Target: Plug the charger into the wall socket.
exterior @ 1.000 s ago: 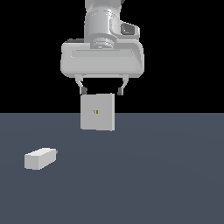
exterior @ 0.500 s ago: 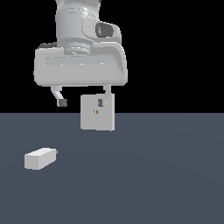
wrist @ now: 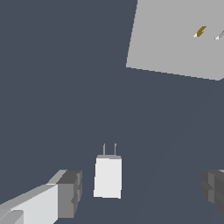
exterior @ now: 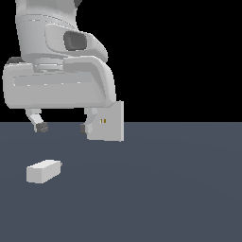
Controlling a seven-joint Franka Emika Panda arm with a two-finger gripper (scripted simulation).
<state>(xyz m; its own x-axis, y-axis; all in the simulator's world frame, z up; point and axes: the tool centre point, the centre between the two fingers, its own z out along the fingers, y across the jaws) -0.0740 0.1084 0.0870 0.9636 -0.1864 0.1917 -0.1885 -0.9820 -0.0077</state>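
A: Where is the gripper [exterior: 63, 126] in the exterior view?

B: Upper left of the frame. The big white hand body fills that area, and two dark-tipped fingers [exterior: 41, 126] hang below it, spread wide apart. Nothing sits between them; it grips nothing.

A: And the charger [exterior: 43, 170]?

B: Lower left of the exterior frame, lying flat on the dark grey floor [exterior: 179, 189], below the fingers and clear of them. No contact visible.

A: Does the wrist view agree?

B: Yes. The charger [wrist: 108, 177] sits low in the centre of that picture, two thin prongs sticking out of its end toward the plate. One dark finger pad [wrist: 70, 193] shows at lower left, the other at the lower right edge, each well apart from the block, with open floor [wrist: 57, 87] on both sides.

A: The wall socket [exterior: 108, 124]?

B: Upright on the floor, centre-left of the exterior frame, just right of the nearer finger, which overlaps its left edge. Whether they touch, I cannot tell. Two small gold slots show on its face. In the wrist view the wall socket [wrist: 175, 39] fills the upper right corner, slots near the right edge.
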